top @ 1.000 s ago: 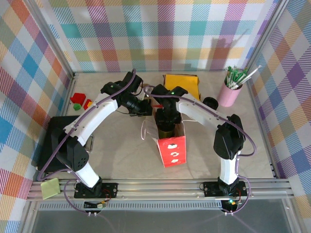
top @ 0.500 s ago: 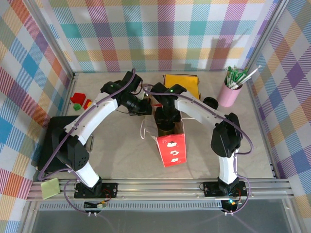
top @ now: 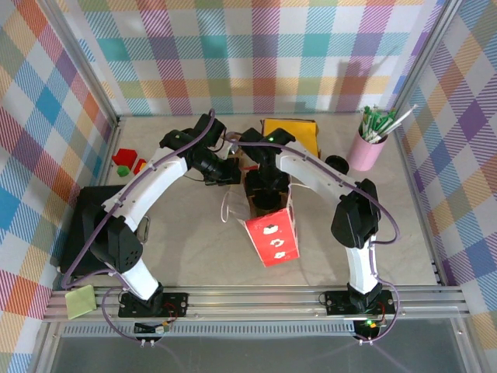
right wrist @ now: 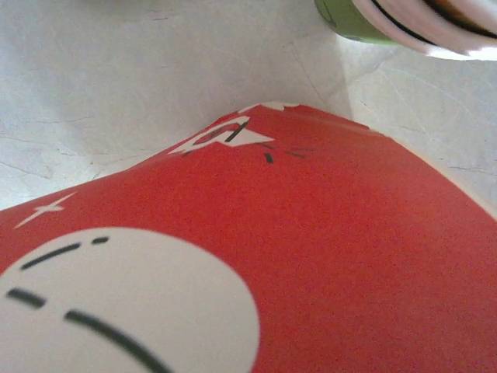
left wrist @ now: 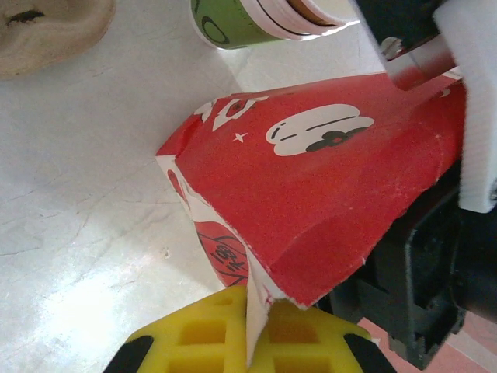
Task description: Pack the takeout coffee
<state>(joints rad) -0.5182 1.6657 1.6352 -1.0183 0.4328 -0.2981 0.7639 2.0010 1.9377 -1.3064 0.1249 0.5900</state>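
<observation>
Two robot arms are reaching over one table [top: 194,249]: the left arm [top: 147,190] and the right arm [top: 318,179]. One red paper bag [top: 272,239] is standing in the middle, with one stack of nested green paper cups [left wrist: 225,19] lying beside it. One yellow box [top: 291,132] is sitting at the far side. One black round lid [top: 336,164] and one pink holder [top: 365,151] are sitting far right, the holder carrying several green-tipped sticks [top: 378,120] too crowded to count. At least two toy blocks [top: 122,159] are lying far left. One black mat [top: 78,233] and one green pad [top: 80,301] are lying near left.
</observation>
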